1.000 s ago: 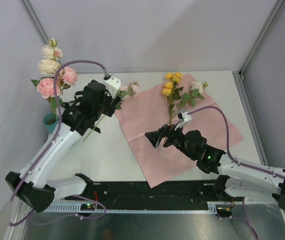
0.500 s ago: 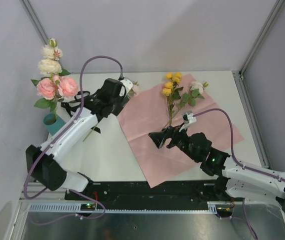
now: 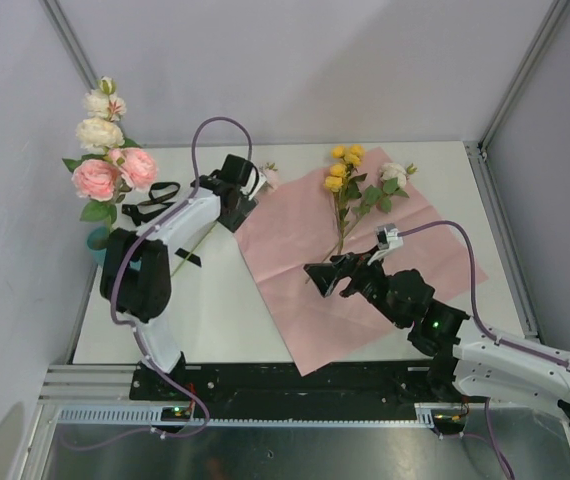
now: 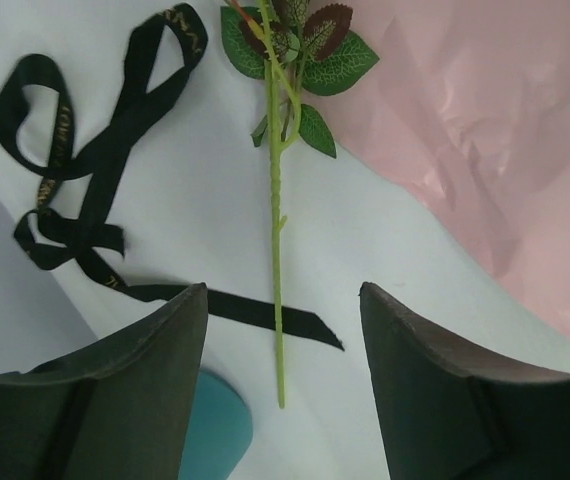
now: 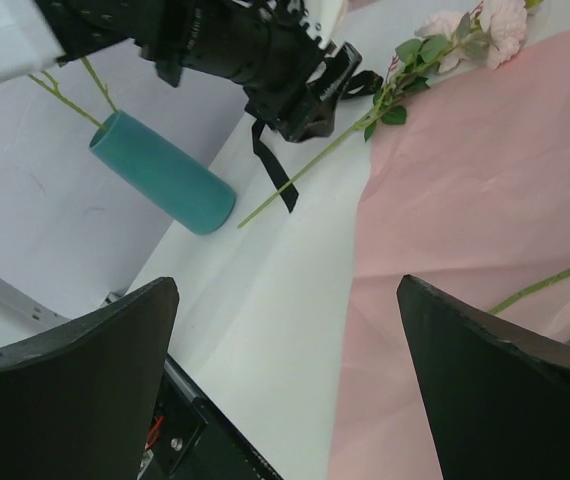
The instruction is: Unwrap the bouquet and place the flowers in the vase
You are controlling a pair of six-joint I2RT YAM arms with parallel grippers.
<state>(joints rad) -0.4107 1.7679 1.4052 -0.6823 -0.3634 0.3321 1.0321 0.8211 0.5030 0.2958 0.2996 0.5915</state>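
the teal vase (image 3: 98, 243) stands well to the left of the pink paper (image 3: 285, 290), at the left edge of the counter (image 3: 215, 300), with pink and cream roses (image 3: 105, 160) rising upright out of it

a single rose (image 4: 276, 230) lies flat on the counter just beside the paper's left edge. its pale pink bloom is at the paper's far left corner and its thin green stem runs away from the paper toward the vase. in the left wrist view its leaves sit close to the paper's edge

a black ribbon (image 4: 235, 308) lies loose on the counter between the paper and the vase, and one tail of it crosses the lower part of that stem

the yellow and white roses (image 3: 345, 165) lie on the far part of the paper, stems pointing toward its middle

the left hand (image 4: 283, 300) hangs over the single rose just left of the paper. its fingers are parted to either side of the stem, clear of it and gripping nothing

the right hand (image 5: 285, 340) hovers above the middle of the paper near the stem ends of the yellow roses, fingers spread wide with nothing between them
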